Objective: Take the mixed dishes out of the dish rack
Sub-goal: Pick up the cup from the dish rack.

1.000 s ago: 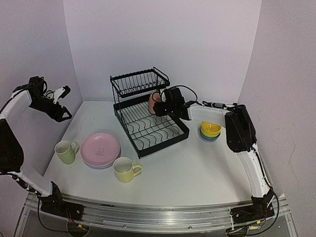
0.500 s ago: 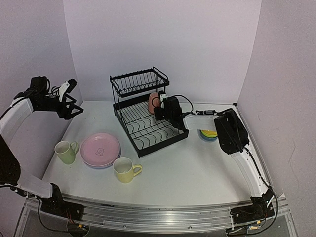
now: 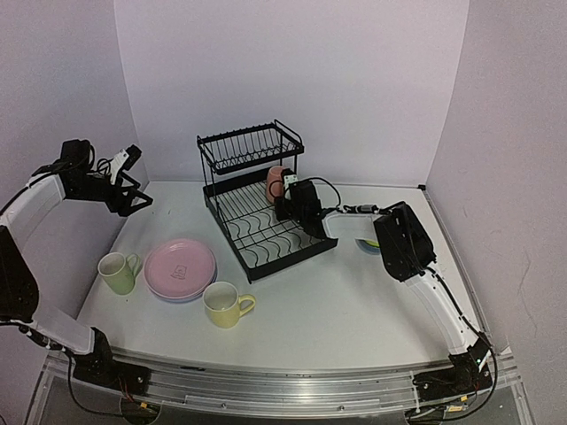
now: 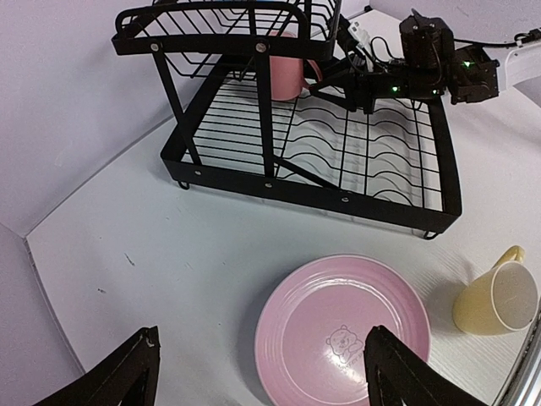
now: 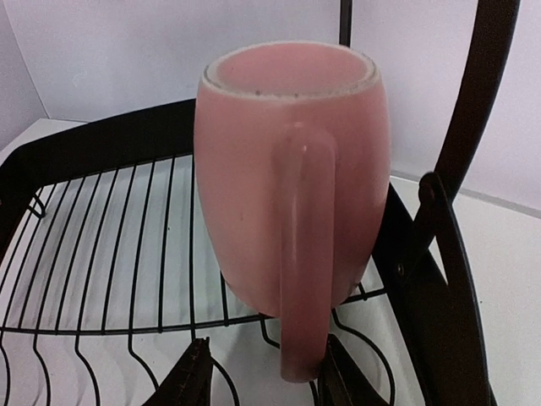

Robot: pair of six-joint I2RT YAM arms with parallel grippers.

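The black wire dish rack (image 3: 292,258) stands at the back middle of the table. A pink mug (image 3: 275,183) stands upright in its lower tray at the back, and the upper shelf looks empty. My right gripper (image 3: 286,202) is open, low in the tray. In the right wrist view its fingers straddle the mug's handle (image 5: 302,254) without closing. My left gripper (image 3: 135,184) is open and empty, high at the far left. The left wrist view shows the pink plate (image 4: 342,330) below it and the rack (image 4: 313,193) beyond.
The pink plate (image 3: 180,268) tops a stack at front left, between a light green mug (image 3: 116,272) and a yellow mug (image 3: 224,304). Stacked bowls (image 3: 368,241) sit right of the rack, mostly hidden by my right arm. Walls close in on both sides.
My right gripper has moved down in the rack, to the pink mug's handle. My left gripper has swung a little right, toward the rack.
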